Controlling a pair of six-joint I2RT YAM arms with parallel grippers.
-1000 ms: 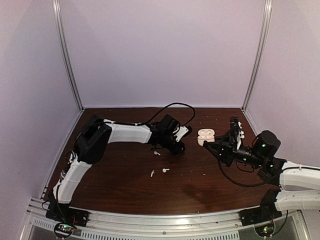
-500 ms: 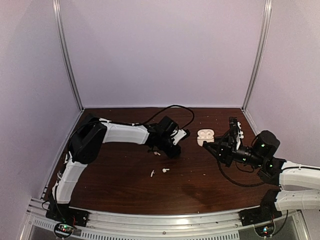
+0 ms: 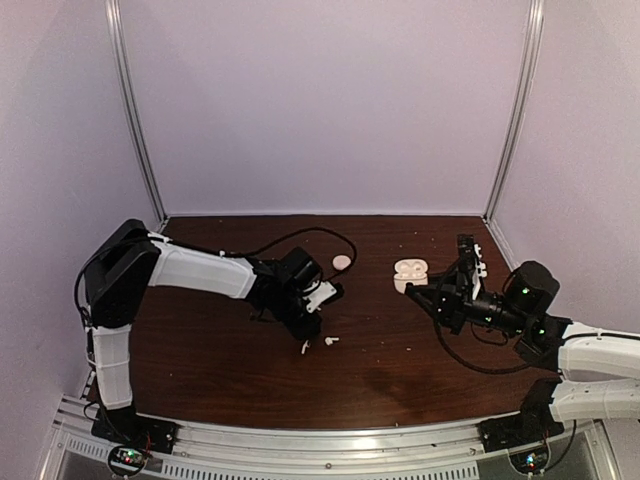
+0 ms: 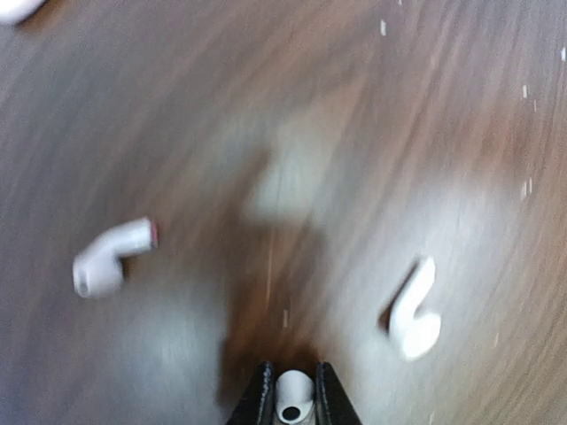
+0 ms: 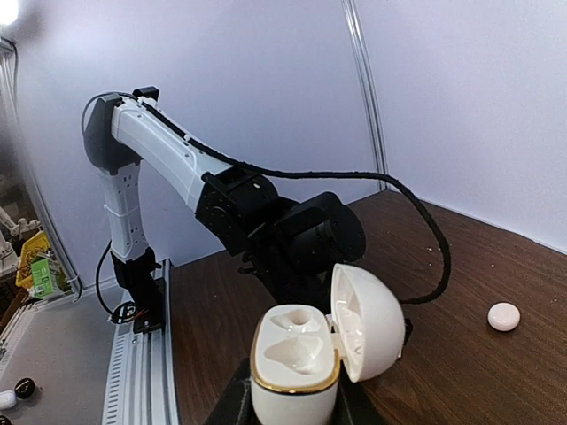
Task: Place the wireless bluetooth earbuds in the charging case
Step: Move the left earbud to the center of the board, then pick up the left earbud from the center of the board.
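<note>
Left claw (image 4: 295, 390) pinching a white earbud (image 4: 295, 401) should carry it right, stem-down, into an empty socket of the open charging case (image 5: 306, 350) gripped by right claw (image 5: 295, 405).

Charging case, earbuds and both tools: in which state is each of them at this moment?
charging case: upright, lid open, both slots empty
right tool: shut on the charging case
left tool: shut on the held earbud
held earbud: white, pinched between the left tool's fingers
loose earbuds: white, lying on the table, apart from each other
</note>
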